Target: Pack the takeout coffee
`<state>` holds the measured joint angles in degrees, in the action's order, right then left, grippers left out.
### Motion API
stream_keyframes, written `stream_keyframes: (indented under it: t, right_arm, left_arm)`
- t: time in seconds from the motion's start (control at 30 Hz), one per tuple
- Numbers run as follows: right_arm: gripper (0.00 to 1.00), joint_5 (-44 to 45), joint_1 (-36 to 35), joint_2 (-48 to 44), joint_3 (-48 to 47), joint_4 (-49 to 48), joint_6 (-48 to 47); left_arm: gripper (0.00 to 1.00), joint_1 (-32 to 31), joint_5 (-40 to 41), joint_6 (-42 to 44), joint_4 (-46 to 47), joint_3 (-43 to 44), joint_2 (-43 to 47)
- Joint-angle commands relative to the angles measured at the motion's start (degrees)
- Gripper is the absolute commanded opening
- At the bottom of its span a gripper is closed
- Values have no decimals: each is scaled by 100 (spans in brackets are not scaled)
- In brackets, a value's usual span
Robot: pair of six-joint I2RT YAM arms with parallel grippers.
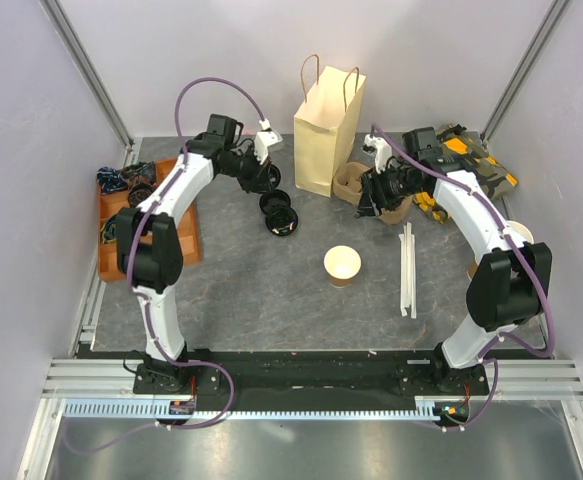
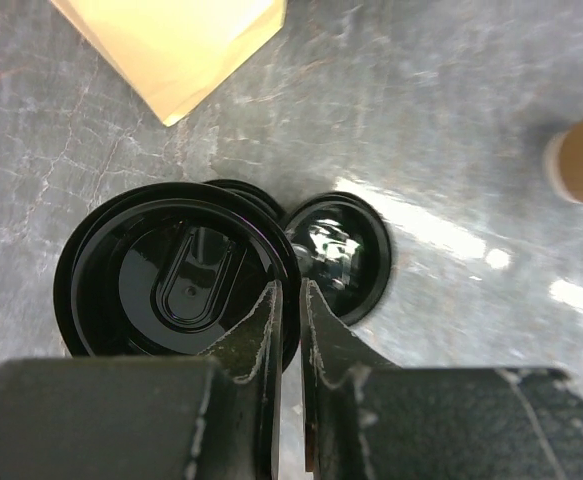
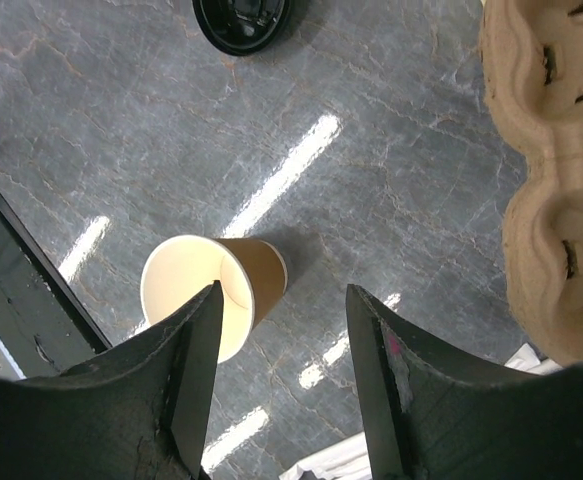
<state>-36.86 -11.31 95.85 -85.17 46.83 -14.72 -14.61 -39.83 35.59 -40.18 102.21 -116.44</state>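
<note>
Grey marbled worktop (image 1: 241, 290) carried everything, closed in by pale panels. Near its middle, a little toward the near edge, stood a brown paper cup (image 1: 342, 266), upright, mouth open and not yet lidded, well apart from both arms. The left gripper (image 2: 289, 290), its fingers pressed almost together, seemed to pinch the rim of a black lid (image 2: 176, 275) toward the far edge, left of the tan paper bag (image 1: 326, 130). The right gripper (image 3: 285, 292) hung spread and empty by the pulp carrier (image 1: 351, 182), right of the bag. Capping the cup looked like the step in hand. The lid would best travel level, be centred over the mouth and be pressed down evenly all round, perhaps with the right fingers lightly steadying the cup wall so the paper did not buckle. Counted: two brown cups, one bag, one carrier, and three lids. Besides the pinched one, the nearer loose lid (image 1: 284, 226) lay just beside the farther loose lid (image 1: 274, 204).
</note>
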Motion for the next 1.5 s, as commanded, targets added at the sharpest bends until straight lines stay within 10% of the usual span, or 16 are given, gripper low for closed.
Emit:
stream_keyframes:
  t: [0.0, 0.27, 0.83, 1.47]
  right_arm:
    - [60, -199, -82, 4, -308, -42, -48]
    - [59, -400, -424, -216, -27, -358, 302]
    - [78, -1306, -688, -1033, 1098, -1228, 2412]
    - [45, -1394, -873, -665, 1274, -1554, 2685]
  left_arm:
    - [2, 46, -481, -176, 90, -561, 1122]
    - [2, -331, -1001, 87, 212, -2405, 2861]
    - [2, -3064, 1786, 809, 2216, -4280, 4095]
    - [2, -3513, 1909, 906, 2313, -4025, 3752]
